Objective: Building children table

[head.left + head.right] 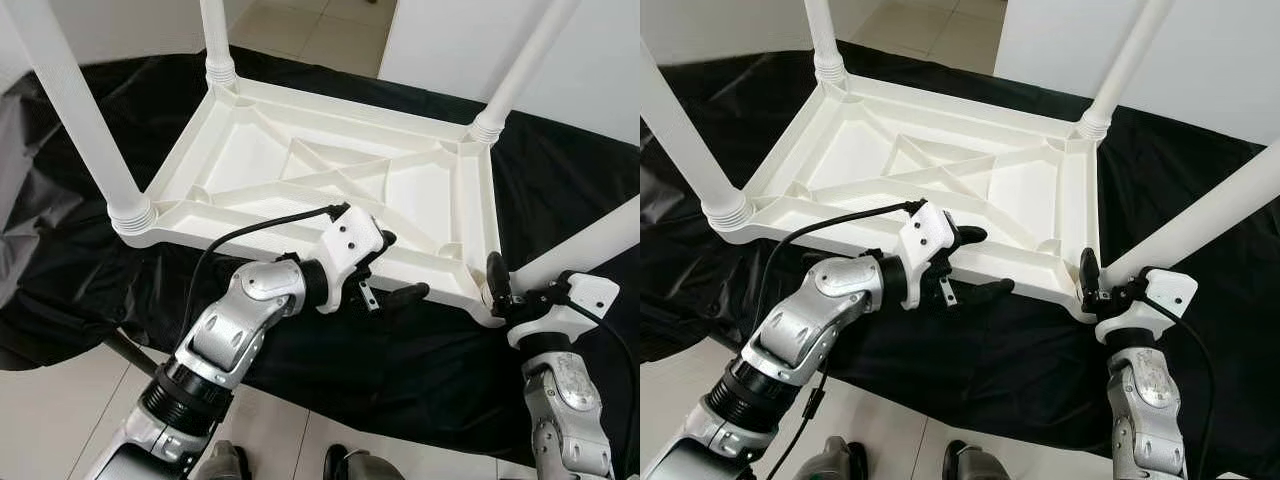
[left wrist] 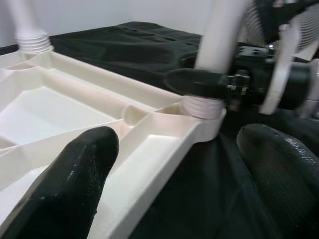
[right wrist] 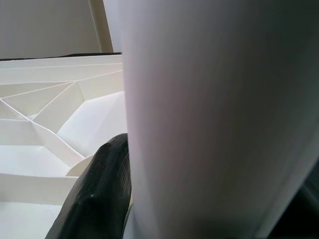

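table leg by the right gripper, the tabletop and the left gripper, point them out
table leg (image 1: 585,248), left eye view, bare shaft above the gripper
tabletop (image 1: 315,100), left eye view, far rim
left gripper (image 1: 392,268), left eye view, midway between its fingertips

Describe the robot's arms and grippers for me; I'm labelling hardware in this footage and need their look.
Both arms are silver metal with rounded joint housings and black ribbed collars. The left gripper has a white angular housing with small dark screw holes, two long black rounded fingers, and a black cable looping from its top. The right gripper has the same white housing, black fingers and a black cable.
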You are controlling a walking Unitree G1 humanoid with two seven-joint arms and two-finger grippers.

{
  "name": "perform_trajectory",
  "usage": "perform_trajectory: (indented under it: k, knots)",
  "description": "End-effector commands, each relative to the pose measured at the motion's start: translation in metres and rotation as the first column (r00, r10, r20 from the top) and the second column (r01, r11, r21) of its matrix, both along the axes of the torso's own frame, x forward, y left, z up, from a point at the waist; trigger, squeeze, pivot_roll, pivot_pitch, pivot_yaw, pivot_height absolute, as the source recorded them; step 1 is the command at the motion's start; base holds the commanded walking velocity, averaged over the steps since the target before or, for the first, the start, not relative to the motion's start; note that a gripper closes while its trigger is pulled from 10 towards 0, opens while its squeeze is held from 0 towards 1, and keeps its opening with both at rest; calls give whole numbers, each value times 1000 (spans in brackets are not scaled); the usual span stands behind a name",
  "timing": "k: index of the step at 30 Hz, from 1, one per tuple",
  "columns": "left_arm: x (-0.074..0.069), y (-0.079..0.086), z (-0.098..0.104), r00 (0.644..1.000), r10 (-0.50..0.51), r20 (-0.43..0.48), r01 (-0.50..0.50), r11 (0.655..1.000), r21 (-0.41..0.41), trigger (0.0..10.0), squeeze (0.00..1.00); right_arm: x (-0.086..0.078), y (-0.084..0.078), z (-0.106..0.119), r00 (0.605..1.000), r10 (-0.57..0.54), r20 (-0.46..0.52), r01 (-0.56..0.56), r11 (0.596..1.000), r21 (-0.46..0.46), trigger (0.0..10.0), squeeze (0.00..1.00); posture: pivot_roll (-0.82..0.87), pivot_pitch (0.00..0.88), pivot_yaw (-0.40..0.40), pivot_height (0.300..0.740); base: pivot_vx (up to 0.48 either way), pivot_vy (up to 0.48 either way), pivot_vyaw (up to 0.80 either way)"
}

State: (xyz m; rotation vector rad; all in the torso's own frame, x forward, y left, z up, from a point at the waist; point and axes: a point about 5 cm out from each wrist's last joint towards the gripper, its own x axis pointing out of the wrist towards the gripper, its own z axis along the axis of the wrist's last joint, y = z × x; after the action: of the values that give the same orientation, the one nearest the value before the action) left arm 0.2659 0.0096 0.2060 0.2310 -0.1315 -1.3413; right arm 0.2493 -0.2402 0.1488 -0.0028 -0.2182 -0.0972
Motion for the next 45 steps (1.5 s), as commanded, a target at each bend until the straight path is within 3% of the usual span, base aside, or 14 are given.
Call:
perform_trajectory:
  k: [1,9,16,21,27,36,45]
  knots:
    - [-7,-5,-2,999,-33,-11,33,999,-2,10000,0,-5,-3,-27,990,-11,-139,15,1000,25,10000,0,8,181,-42,740,0,0,0]
    - [-17,-17,-9,999,-37,-24,37,999,-2,10000,0,-2,5,-26,990,27,-135,-26,1000,4,10000,0,10,174,-43,740,0,0,0]
    - [-20,-20,-10,999,-45,-25,45,999,2,10000,0,-6,9,-26,991,54,-122,-68,991,-118,10000,0,6,167,-41,740,0,0,0]
    - [-19,-19,-9,999,-39,-21,39,999,2,10000,0,-11,9,-30,991,47,-125,-65,987,-146,10000,0,5,165,-41,740,0,0,0]
    - [-17,-18,-7,999,-32,-16,32,999,2,10000,0,-19,8,-42,989,29,-148,-43,994,-97,10000,0,3,169,-38,740,0,0,0]
    - [-15,-17,-6,999,-31,-12,31,1000,4,10000,0,-16,8,-48,983,22,-182,-23,1000,-1,10000,0,2,176,-30,740,0,0,0]
    - [-13,-15,-5,1000,-26,-7,26,1000,6,10000,0,3,9,-47,955,44,-292,-68,995,-71,10000,0,8,175,-34,740,0,0,0]
